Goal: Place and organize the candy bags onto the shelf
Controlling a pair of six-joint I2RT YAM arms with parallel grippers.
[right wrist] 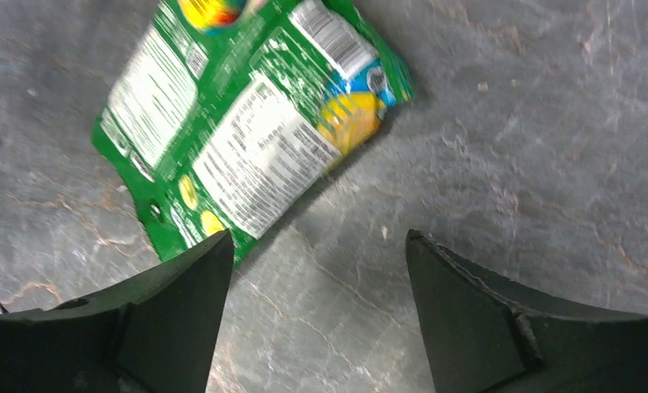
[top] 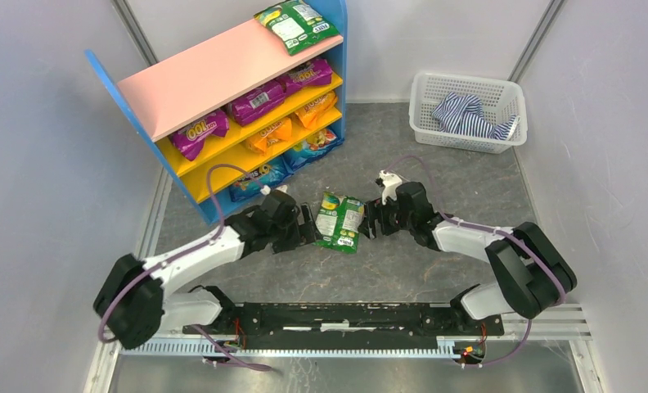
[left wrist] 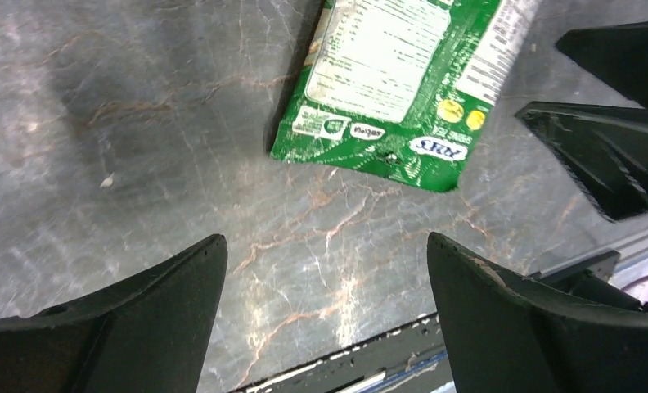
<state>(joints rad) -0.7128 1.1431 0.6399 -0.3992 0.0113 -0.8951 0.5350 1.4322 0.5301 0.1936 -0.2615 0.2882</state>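
Observation:
A green candy bag (top: 339,221) lies flat on the grey floor between my two grippers, its printed back up (left wrist: 394,78) (right wrist: 239,139). My left gripper (top: 308,232) (left wrist: 327,246) stands open just left of it, nothing between its fingers. My right gripper (top: 371,219) (right wrist: 319,241) is open just right of the bag, with only floor between its fingers. The shelf (top: 214,78) stands at the back left. Another green bag (top: 296,24) lies on its pink top. Purple bags and orange bags fill its yellow levels, with blue bags below.
A white mesh basket (top: 501,94) with a striped blue-white cloth (top: 468,115) sits at the back right. Pale walls close in on both sides. The black arm-base rail (top: 337,319) runs along the near edge.

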